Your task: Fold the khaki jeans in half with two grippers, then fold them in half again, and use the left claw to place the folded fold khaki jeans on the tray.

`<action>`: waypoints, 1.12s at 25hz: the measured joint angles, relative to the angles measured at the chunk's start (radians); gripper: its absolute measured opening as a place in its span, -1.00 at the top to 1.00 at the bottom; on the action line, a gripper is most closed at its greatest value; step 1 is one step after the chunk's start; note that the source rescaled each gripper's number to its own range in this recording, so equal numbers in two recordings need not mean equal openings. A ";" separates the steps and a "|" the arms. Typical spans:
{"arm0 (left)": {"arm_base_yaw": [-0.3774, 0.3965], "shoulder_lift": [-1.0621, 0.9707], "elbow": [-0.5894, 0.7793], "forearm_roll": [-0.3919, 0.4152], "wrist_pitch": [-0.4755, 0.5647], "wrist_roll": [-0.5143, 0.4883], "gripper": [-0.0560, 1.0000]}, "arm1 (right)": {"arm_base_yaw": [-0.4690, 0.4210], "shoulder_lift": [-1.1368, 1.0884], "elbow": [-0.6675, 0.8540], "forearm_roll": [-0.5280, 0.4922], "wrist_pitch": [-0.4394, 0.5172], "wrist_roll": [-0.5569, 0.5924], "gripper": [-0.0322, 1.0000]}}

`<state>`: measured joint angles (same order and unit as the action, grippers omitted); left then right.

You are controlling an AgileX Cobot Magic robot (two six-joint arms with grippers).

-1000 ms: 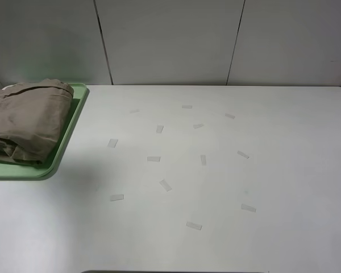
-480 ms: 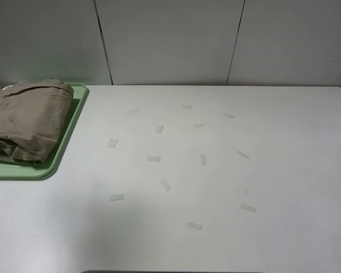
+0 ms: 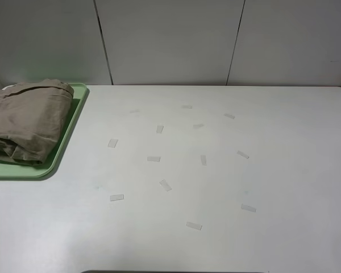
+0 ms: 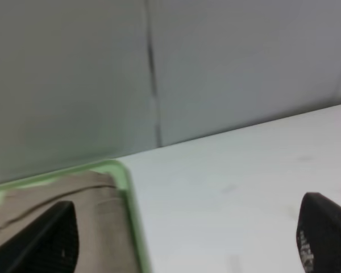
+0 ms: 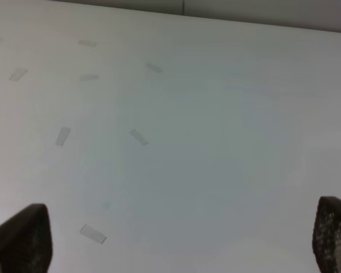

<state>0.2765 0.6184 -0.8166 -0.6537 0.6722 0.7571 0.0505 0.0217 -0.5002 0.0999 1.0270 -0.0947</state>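
Note:
The khaki jeans [image 3: 25,119] lie folded in a thick bundle on the pale green tray [image 3: 67,136] at the far left of the table. Neither arm shows in the exterior high view. In the left wrist view my left gripper [image 4: 184,244] is open and empty. Its two black fingertips stand wide apart, above and back from the tray's corner [image 4: 125,182] and the jeans [image 4: 62,196]. In the right wrist view my right gripper [image 5: 179,239] is open and empty over the bare white table, fingertips wide apart.
Several small strips of clear tape [image 3: 165,185] are stuck across the middle of the white table [image 3: 284,142]. A grey panelled wall [image 3: 170,40] runs along the table's far edge. The tray reaches past the left edge of the exterior high view.
A dark shadow on the table beside the tray's near right corner has faded away. The jeans and the tray have not moved.

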 joint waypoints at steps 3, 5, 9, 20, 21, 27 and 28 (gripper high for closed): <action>-0.081 -0.061 0.064 -0.025 0.004 0.004 -0.63 | 0.000 0.000 0.000 0.000 0.000 0.000 -1.00; -0.152 -0.091 0.090 -0.017 0.017 -0.003 -0.63 | 0.000 0.000 0.000 0.000 0.000 0.000 -1.00; -0.275 -0.134 0.111 0.105 0.053 -0.111 -0.63 | 0.000 0.000 0.000 0.000 0.000 0.000 -1.00; -0.310 -0.404 0.114 0.452 0.168 -0.449 -0.63 | 0.000 0.000 0.000 0.000 0.000 0.000 -1.00; -0.310 -0.437 0.114 0.468 0.187 -0.475 -0.63 | 0.000 0.000 0.000 0.000 0.000 0.000 -1.00; -0.310 -0.602 0.114 0.580 0.321 -0.612 -0.63 | 0.000 0.000 0.000 0.000 0.000 0.000 -1.00; -0.310 -0.617 0.114 0.587 0.343 -0.630 -0.63 | 0.000 0.000 0.000 0.000 0.000 0.000 -1.00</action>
<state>-0.0339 0.0017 -0.7027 -0.0669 1.0155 0.1269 0.0505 0.0217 -0.5002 0.0999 1.0270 -0.0947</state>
